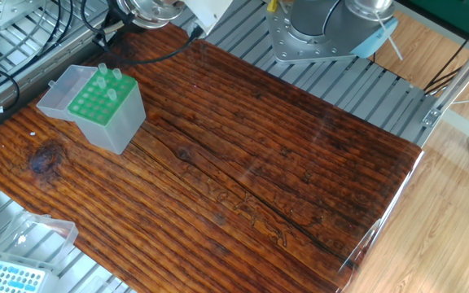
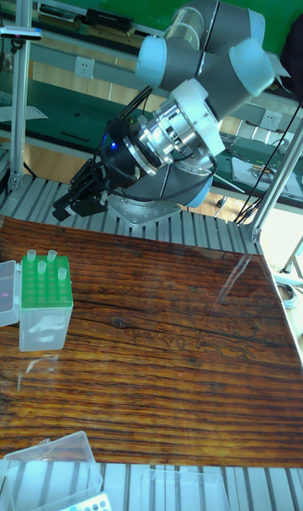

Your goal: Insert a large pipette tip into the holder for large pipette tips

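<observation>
The holder for large pipette tips [image 1: 104, 104] [image 2: 44, 302], a translucent box with a green holed top and its clear lid [image 1: 59, 91] folded open, stands at the table's left end. Four large pipette tips stand upright in its holes, for example one [image 1: 116, 76] [image 2: 51, 257] in the back row. My gripper [image 2: 71, 212] shows only in the tall fixed view. It hangs above the holder and a little to its right, well clear of the tips. Its black fingers are open with nothing between them. The fixed view shows only a bit of the wrist [image 1: 149, 10] at the top edge.
A flatter box with a light blue grid top [image 1: 6, 278] and a clear lid [image 1: 35, 232] lies off the table's front left corner. Black cables [image 1: 23, 32] run behind the holder. The arm's base [image 1: 308, 32] is bolted behind the table.
</observation>
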Robot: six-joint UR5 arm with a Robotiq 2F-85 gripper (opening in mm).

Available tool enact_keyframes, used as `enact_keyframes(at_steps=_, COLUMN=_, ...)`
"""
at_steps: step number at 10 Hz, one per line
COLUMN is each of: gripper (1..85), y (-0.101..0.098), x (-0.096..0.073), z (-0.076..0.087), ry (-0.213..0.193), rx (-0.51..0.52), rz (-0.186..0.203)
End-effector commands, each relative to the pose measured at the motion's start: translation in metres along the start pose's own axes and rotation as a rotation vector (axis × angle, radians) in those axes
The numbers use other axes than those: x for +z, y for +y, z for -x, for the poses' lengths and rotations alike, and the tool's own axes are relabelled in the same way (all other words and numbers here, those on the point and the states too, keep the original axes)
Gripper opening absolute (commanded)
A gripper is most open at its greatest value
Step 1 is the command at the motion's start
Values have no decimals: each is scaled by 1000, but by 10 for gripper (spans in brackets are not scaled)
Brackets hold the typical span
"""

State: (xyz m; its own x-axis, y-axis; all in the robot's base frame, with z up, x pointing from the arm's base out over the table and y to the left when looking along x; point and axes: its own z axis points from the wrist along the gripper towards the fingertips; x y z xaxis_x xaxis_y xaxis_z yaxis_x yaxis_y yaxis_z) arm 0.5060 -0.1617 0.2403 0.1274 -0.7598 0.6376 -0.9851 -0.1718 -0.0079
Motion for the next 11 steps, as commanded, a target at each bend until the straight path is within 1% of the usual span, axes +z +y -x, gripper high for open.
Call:
enact_keyframes(at_steps=1, gripper=273, y=9, x=-25, z=39, ry=-265, rx=281, rz=46)
enact_keyframes(at_steps=2, gripper=273, y=6, x=-38, z=55, ry=-367, rx=469, rz=59)
enact_keyframes(at_steps=3, gripper=263, y=-8, x=-53, z=65, ry=-447, rx=683, rz=45)
enact_keyframes(at_steps=4, gripper=260, y=-14, x=-67, z=83, ry=-541, rx=981, rz=117)
enact_keyframes(at_steps=5, gripper=263, y=-15, x=-86, z=114, ry=-662, rx=1222, rz=270)
enact_keyframes(at_steps=6, gripper=260, y=-18, x=-107, z=141, ry=-758, rx=1409, rz=431)
enact_keyframes(at_steps=7, gripper=243, y=-29, x=-113, z=148, ry=-797, rx=1533, rz=487)
enact_keyframes(at_steps=8, gripper=187, y=-49, x=-111, z=149, ry=-809, rx=1630, rz=449)
enact_keyframes(at_steps=9, gripper=187, y=-57, x=-113, z=158, ry=-794, rx=1695, rz=453)
enact_keyframes(at_steps=10, gripper=187, y=-62, x=-120, z=173, ry=-784, rx=1761, rz=489)
enact_keyframes(at_steps=11, gripper=160, y=-68, x=-124, z=183, ry=-778, rx=1803, rz=507)
